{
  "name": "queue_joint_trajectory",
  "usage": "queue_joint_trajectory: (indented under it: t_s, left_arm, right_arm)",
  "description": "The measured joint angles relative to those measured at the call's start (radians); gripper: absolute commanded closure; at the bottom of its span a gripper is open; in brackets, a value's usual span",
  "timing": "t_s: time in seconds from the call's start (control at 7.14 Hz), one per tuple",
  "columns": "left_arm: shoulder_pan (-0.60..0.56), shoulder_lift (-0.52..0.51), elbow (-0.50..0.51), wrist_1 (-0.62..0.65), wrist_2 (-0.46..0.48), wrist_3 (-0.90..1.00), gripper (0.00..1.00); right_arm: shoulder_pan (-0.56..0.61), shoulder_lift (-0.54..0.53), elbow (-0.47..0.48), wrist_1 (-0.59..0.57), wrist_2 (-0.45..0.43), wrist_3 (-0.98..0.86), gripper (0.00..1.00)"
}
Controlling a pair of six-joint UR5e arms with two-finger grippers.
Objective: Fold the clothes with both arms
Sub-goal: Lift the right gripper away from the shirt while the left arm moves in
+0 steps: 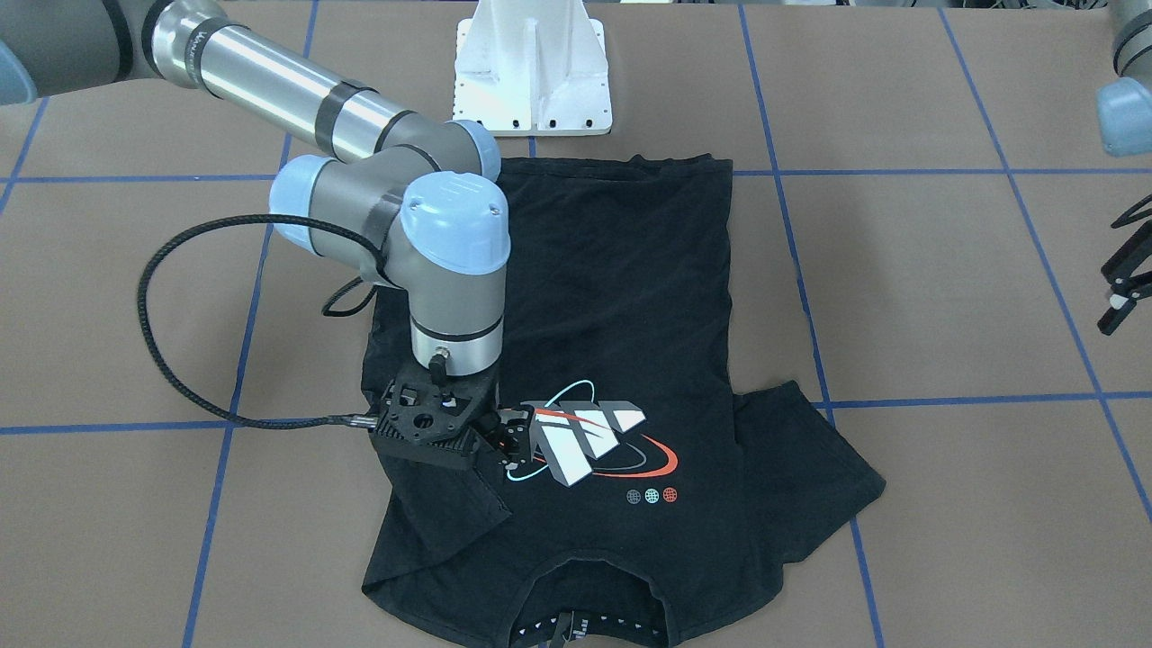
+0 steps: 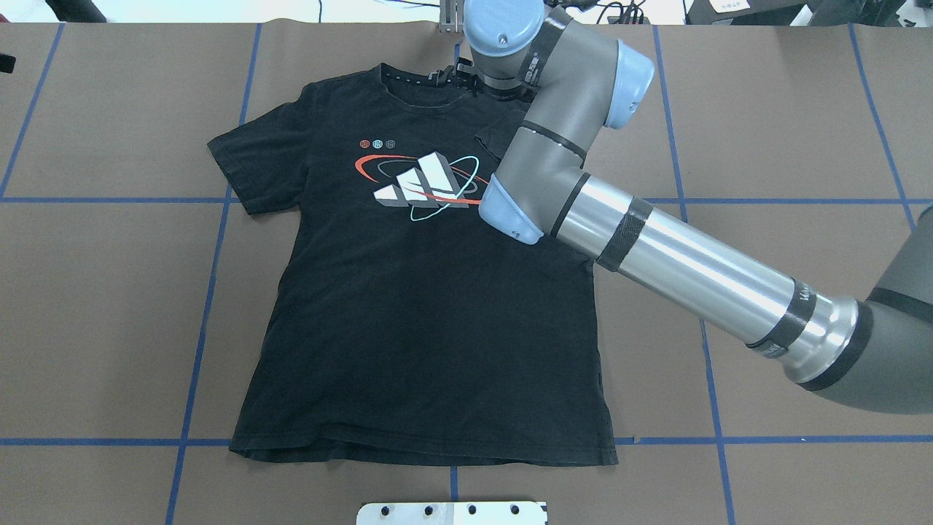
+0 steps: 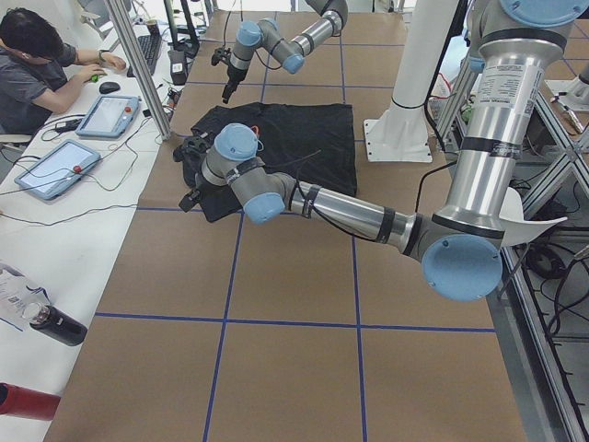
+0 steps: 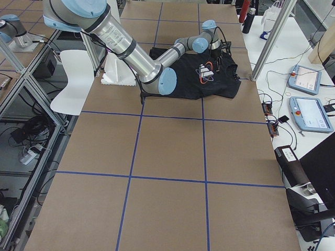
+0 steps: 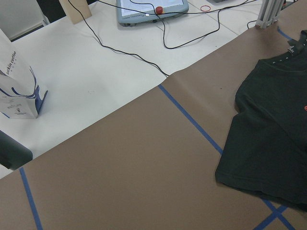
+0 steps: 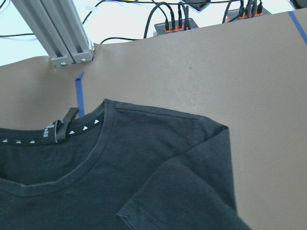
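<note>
Over the brown table (image 1: 945, 297), the right gripper (image 1: 504, 441) is open above the T-shirt (image 1: 621, 297) sleeve (folded in); it may slip. The left gripper (image 1: 1120, 292) hangs open, far right.

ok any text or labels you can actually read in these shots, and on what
"luckin coffee": printed sideways on the white paper bag in the left wrist view.
T-shirt: its print is a graphic, no words.
Neck tape: white marks only.
Right arm's tube: lettering too small to read.

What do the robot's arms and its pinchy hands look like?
Each arm is a shiny silver tube with grey elbows, black bands and light-blue round caps. A black braided cable loops to the black right gripper. The left gripper is black too.
</note>
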State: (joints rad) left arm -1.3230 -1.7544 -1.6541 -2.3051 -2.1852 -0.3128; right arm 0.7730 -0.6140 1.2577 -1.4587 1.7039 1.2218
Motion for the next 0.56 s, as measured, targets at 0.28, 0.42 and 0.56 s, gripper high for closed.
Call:
queue_joint_trajectory:
  t_s: [0.28, 0.42, 0.56]
  left_arm:
    - [0.141, -0.037, 0.048, -0.059, 0.155, -0.247, 0.00]
    - [0.198, -0.075, 0.122, -0.117, 0.205, -0.346, 0.02]
    - [0.244, -0.121, 0.229, -0.204, 0.259, -0.424, 0.05]
  right_arm:
    - [0.115, -0.192, 0.207, -0.032, 0.136, -0.226, 0.00]
    - [0.174, -0.293, 0.300, -0.043, 0.197, -0.340, 0.00]
    - [0.229, -0.380, 0.372, -0.048, 0.249, -0.444, 0.00]
